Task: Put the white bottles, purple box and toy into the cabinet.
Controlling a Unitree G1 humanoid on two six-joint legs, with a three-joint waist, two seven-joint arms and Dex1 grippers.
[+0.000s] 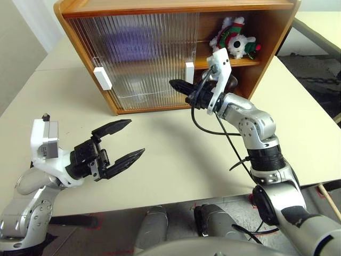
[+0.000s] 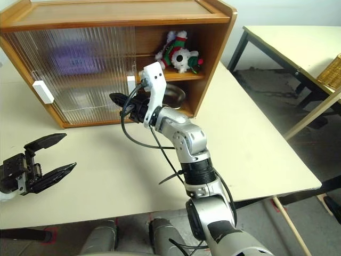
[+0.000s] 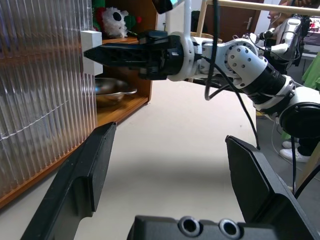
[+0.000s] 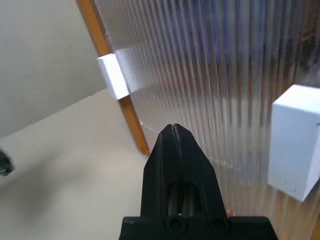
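support: beige table (image 1: 160, 154) | on it: wooden cabinet (image 1: 176, 8), standing at far edge

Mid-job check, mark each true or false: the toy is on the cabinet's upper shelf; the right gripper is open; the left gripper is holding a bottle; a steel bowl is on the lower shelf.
1. The toy sits on the upper shelf of the cabinet. True.
2. The right gripper is open. False: it is shut, empty, beside a white door handle.
3. The left gripper holds a bottle. False: it is open and empty above the table.
4. A steel bowl lies on the lower shelf. True.
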